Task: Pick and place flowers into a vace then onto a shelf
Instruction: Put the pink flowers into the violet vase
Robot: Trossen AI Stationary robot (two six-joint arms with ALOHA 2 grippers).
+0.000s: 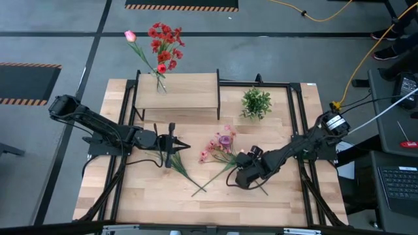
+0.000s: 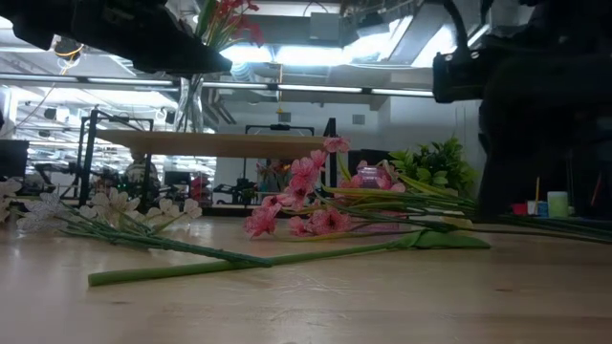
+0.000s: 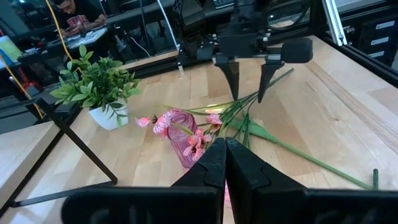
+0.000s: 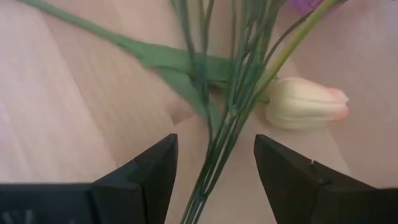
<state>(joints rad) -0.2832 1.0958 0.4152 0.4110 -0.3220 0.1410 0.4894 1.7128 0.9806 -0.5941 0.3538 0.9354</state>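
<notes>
In the right wrist view the right gripper [image 4: 214, 171] stood with its jaws parted, thin green stems [image 4: 233, 99] running through the gap; whether the fingers touched them could not be told. Just beyond lay a cream tulip [image 4: 306, 102] on the tabletop, and a purple scrap at the frame's edge was cut off. From above, that gripper [image 1: 243, 175] hung over the stem ends of the pink blossoms [image 1: 221, 145], its fingertips hidden under the arm's own bulk. The left gripper [image 1: 175, 146] was pinched closed with nothing in it, hovering near the table's middle over another stem [image 1: 179, 166] whose pale flower head was hard to make out there. At table height the pale sprigs [image 2: 115, 205] lay flat at left, and both arms showed only as dark blurs. Farther back, the shelf [image 1: 176, 91] carried a glass vase [image 1: 160, 85] with red blossoms [image 1: 165, 46] and one pink tulip [image 1: 130, 36]. A leafy green plant [image 1: 255, 103] stood beside the shelf.
</notes>
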